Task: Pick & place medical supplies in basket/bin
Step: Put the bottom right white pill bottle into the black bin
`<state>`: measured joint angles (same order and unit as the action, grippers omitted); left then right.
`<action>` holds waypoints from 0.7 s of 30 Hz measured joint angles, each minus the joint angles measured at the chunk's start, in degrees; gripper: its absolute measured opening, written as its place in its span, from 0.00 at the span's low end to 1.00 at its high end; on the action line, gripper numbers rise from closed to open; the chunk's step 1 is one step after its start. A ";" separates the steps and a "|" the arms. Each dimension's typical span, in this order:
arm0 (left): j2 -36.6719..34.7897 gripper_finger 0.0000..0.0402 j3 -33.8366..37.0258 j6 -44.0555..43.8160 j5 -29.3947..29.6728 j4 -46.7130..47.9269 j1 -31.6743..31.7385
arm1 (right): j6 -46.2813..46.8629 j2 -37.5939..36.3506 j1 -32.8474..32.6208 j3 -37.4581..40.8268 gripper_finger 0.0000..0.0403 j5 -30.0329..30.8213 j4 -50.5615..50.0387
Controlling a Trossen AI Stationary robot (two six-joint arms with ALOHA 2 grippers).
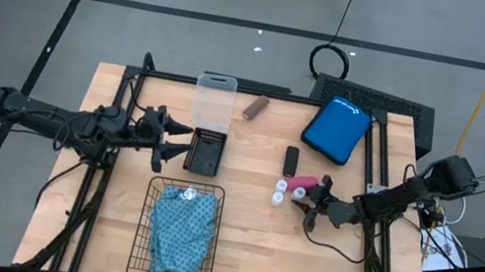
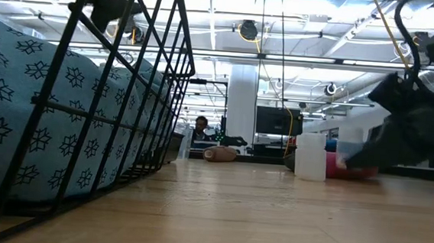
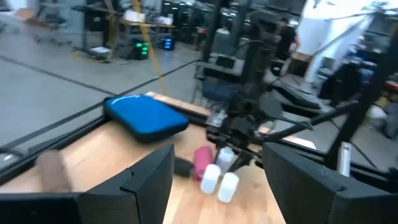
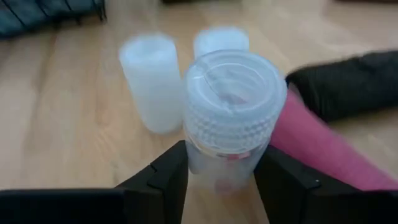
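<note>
The black wire-mesh basket sits near the front edge with the folded teal patterned cloth lying inside it. Two white-capped vials stand upright on the wood beside the pink roll, which lies on its side. The small black block lies just beyond them, and the brown roll lies far back. My right gripper is shut on a third vial. My left gripper hovers open at the small black tray, touching nothing. My right gripper pinches the third vial between its two fingers, one on each side of the clear body just below the ribbed white cap. The fingers come from the table's right side, slanting down. They hide the vial's base, so whether it stands on the table does not show.
A clear plastic box stands behind the small black tray. A blue pouch lies at the far right of the table. Bare wood stretches between the basket and the vials. The table's black frame rails run along both sides.
</note>
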<state>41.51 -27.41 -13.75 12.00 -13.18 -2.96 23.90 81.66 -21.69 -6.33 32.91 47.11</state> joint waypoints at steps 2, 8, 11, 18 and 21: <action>1.56 0.63 -2.19 1.24 -1.47 0.33 -0.04 | -0.69 -2.20 0.00 0.00 0.37 0.00 0.05; 9.89 0.63 -10.55 6.24 -1.51 7.56 0.03 | -7.80 -8.82 0.00 -2.42 0.38 2.97 -0.71; 15.05 0.63 -15.77 9.78 -2.09 11.10 0.47 | -15.76 -10.56 0.42 -5.90 0.38 7.38 -1.45; 27.80 0.63 -28.33 18.91 -6.10 18.24 2.48 | -27.92 -10.45 6.84 -18.20 0.38 6.56 -8.07; 33.05 0.63 -32.38 20.89 -8.15 20.30 3.27 | -28.77 -9.17 9.46 -22.26 0.39 3.54 -11.36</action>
<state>74.56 -59.79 7.15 3.85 7.12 0.31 -4.87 72.49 -12.23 -28.58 36.45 35.76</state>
